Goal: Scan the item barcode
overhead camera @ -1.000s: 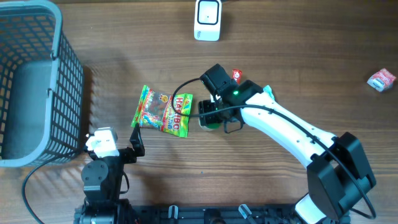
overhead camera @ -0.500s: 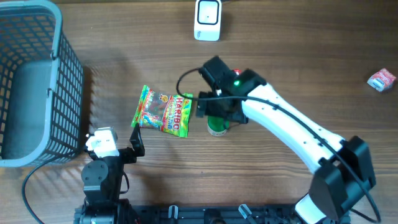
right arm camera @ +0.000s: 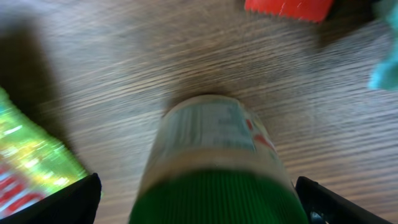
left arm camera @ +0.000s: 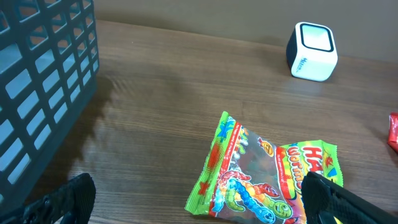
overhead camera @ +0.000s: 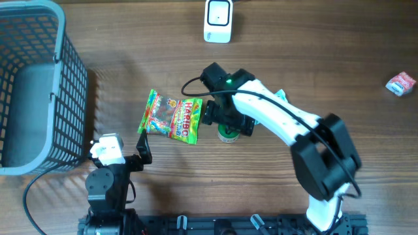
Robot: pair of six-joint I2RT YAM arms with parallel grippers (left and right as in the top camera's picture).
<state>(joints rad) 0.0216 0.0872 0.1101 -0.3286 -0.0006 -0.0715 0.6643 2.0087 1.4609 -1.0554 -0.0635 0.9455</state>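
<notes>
The green-capped bottle stood upright near the middle of the counter, directly between the fingers of the right claw. The jaws stood wide on either side of the cap, gripping nothing. The bottle's long axis ran vertical, cap toward the wrist camera. The white scanner sat at the counter's far edge, well apart from the bottle. A Haribo bag lay just beside the bottle, on the side toward the basket. The left claw, also wide and empty, hung near the front edge; the right arm was plainly the nearer.
</notes>
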